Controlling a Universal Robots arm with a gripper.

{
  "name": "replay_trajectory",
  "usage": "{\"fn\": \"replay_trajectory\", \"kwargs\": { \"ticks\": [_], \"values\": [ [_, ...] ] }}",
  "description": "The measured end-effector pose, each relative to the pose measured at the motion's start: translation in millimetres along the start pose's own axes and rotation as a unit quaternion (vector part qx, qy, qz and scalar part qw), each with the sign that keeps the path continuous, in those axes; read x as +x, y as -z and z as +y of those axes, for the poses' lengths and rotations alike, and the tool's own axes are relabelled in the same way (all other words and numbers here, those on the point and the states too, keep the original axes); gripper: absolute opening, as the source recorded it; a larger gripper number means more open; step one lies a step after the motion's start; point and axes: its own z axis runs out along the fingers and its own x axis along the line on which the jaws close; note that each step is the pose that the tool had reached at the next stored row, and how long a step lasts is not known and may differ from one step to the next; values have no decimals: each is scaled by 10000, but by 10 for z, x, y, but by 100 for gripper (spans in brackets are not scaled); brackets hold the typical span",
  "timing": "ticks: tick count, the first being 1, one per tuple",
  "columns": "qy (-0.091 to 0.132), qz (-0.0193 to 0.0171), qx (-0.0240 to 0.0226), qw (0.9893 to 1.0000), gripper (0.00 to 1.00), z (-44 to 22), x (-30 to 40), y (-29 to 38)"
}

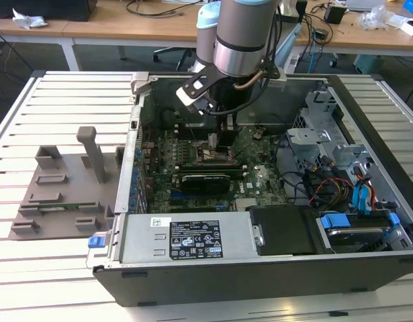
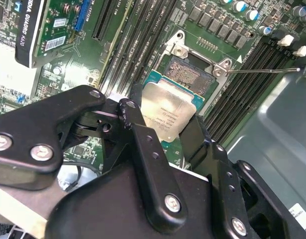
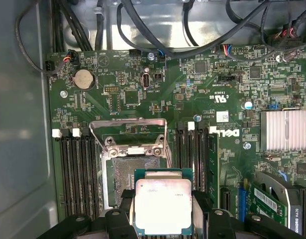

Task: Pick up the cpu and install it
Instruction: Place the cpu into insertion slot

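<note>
The gripper [image 3: 163, 196] is closed on the cpu [image 3: 163, 209], its two black fingers [image 2: 129, 113] pressing on opposite edges of the chip. In both wrist views the cpu hangs inside the computer case [image 1: 193, 258], just beside the open socket [image 3: 135, 169] and overlapping its near edge. I cannot tell whether it touches the board yet.

The chip lies flat, roughly parallel to the motherboard [image 3: 143, 99], with its silvery metal lid facing up and away from the board. It is close to square, so there is little long axis to speak of. In the first wrist view its sides run in line with the sides of the socket.

My judgement is that it will handle as a light, stiff, thin plate. The lid looks smooth and probably slippery, and the underside contacts (like the socket's own pins) are likely delicate. The rim edges, where the fingers now sit, look like the right place to hold it. Faces top and bottom are best left alone.

The socket's load frame [image 3: 128, 130] stands raised. Rows of memory slots [image 3: 75, 169] flank the socket on both sides. Outside the case, toward the exterior view's left, a grey tray [image 1: 58, 194] with raised blocks sits on the slatted table [image 1: 31, 282].
</note>
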Motion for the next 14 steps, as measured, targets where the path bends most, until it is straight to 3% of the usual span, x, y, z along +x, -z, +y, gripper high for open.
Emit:
{"fn": "replay_trajectory", "kwargs": {
  "ticks": [9, 14],
  "values": [
    [0, -2, 0, 10000, 55, 3, 20, -81],
    [28, -11, 0, 10000, 55, 1, 87, -128]
  ]
}}
